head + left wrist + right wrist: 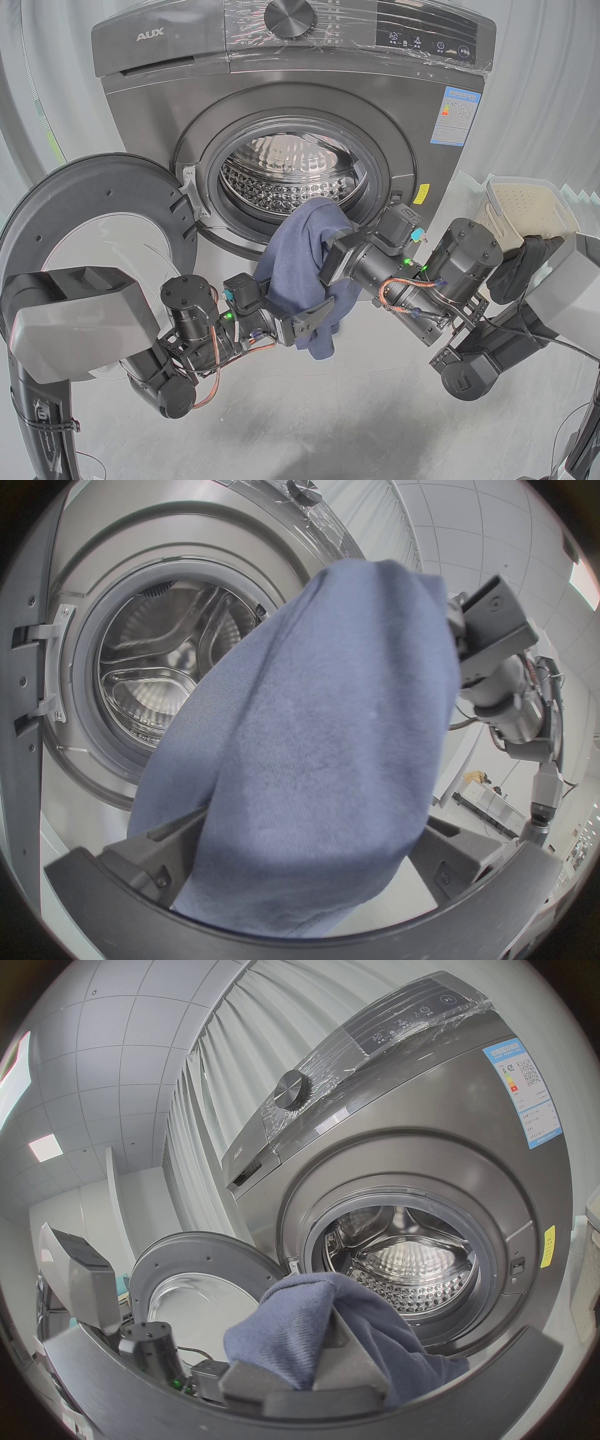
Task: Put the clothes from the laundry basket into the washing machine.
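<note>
A blue garment hangs in front of the open drum of the grey washing machine, its top at the lower rim of the opening. My right gripper is shut on the garment's upper part, with cloth draped over its fingers. My left gripper stands open lower down, and the hanging cloth passes between its spread fingers. The drum holds no clothes that I can see.
The round door is swung open to the left, beside my left arm. A cream laundry basket stands right of the machine, with a dark garment hanging over its rim. Bare grey floor lies below the arms.
</note>
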Available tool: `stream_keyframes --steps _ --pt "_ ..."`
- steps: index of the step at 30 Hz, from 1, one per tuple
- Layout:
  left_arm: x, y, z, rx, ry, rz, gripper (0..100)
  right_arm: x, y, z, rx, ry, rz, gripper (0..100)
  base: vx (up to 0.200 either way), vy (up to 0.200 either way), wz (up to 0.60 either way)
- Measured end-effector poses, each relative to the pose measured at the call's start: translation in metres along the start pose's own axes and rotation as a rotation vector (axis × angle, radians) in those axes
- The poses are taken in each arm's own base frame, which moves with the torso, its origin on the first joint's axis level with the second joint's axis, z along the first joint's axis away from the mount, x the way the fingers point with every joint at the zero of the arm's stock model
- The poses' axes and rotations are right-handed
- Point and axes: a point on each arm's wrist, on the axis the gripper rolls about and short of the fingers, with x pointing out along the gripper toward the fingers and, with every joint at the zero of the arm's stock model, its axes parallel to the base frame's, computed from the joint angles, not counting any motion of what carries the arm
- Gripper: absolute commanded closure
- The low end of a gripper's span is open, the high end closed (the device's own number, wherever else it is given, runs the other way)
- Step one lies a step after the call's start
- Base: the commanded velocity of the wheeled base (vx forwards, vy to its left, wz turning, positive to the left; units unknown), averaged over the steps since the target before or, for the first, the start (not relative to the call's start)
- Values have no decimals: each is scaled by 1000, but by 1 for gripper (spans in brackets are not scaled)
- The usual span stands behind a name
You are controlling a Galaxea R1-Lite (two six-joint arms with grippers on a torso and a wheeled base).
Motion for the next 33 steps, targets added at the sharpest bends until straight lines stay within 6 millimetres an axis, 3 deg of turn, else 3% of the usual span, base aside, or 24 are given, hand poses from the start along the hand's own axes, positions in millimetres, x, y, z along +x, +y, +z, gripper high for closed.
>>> stream_keyframes --steps 15,16,27,33 --pt "27 20 -24 5 -19 76 0 -3 19 -3 26 14 36 100 0 0 0" --pt "29 22 -25 5 -24 92 100 -3 19 -3 27 14 35 100 0 0 0" --pt "29 42 -25 10 -48 165 100 -7 0 6 20 -1 -36 100 0 0 0" --pt "20 46 -1 -18 -97 199 100 -16 -26 7 4 14 -107 100 0 0 0"
